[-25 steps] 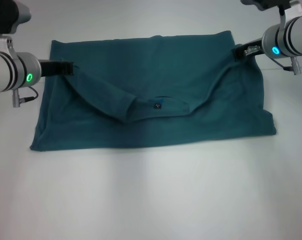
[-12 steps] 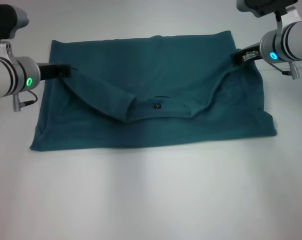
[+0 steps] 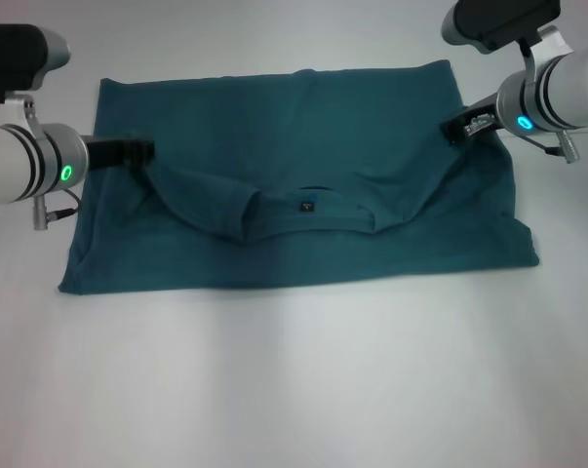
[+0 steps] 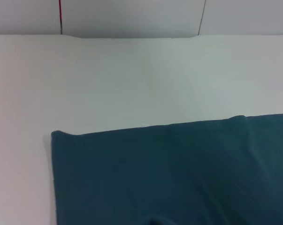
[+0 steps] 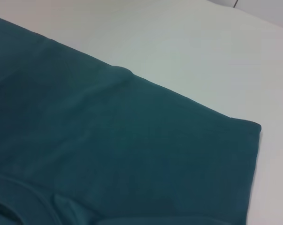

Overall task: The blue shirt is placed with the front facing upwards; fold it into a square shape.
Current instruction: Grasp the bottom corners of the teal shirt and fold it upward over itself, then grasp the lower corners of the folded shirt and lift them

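blue shirt (image 3: 303,185) mid-fold between left claw (image 3: 142,153) and right claw (image 3: 456,128), grip can't tell; keep both level, let go of the shirt.

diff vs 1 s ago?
Both grippers moved inward over the blue shirt: left gripper from the shirt's left edge toward the middle, right gripper likewise from the right. The folded-over layer between them slackened, bunching near the collar. The shirt's outline on the table is unchanged.
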`<act>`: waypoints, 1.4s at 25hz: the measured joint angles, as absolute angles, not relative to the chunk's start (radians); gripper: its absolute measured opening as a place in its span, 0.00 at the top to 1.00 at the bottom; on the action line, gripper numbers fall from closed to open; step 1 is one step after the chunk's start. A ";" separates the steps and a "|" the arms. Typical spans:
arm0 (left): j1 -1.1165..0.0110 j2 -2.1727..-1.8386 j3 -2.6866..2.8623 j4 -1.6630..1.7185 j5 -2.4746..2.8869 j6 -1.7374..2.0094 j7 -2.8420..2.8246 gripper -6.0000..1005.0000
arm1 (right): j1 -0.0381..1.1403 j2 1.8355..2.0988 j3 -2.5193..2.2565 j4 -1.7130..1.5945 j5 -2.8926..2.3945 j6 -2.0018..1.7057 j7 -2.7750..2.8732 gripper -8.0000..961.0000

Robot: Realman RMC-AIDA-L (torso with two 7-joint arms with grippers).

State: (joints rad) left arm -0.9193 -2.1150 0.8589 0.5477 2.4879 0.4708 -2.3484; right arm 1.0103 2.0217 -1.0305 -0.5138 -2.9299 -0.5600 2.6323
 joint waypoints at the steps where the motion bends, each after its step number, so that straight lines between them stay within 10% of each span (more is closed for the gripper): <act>1: -0.917 -2.115 0.858 0.548 2.487 0.471 -2.351 0.82 | 1.009 2.022 -1.031 -0.514 -2.930 -0.561 2.632 0.76; 12: -0.848 -2.146 0.855 0.641 2.479 0.485 -2.415 0.40 | 0.970 2.032 -1.002 -0.599 -2.903 -0.649 2.634 0.46; 19: -0.759 -2.153 0.863 0.792 2.362 0.634 -2.468 0.40 | 0.868 2.017 -0.991 -0.752 -2.678 -0.779 2.595 0.17; 35: -0.618 -2.065 0.622 0.750 2.038 1.077 -2.464 0.41 | 0.563 1.970 -0.759 -0.774 -1.988 -1.240 2.224 0.17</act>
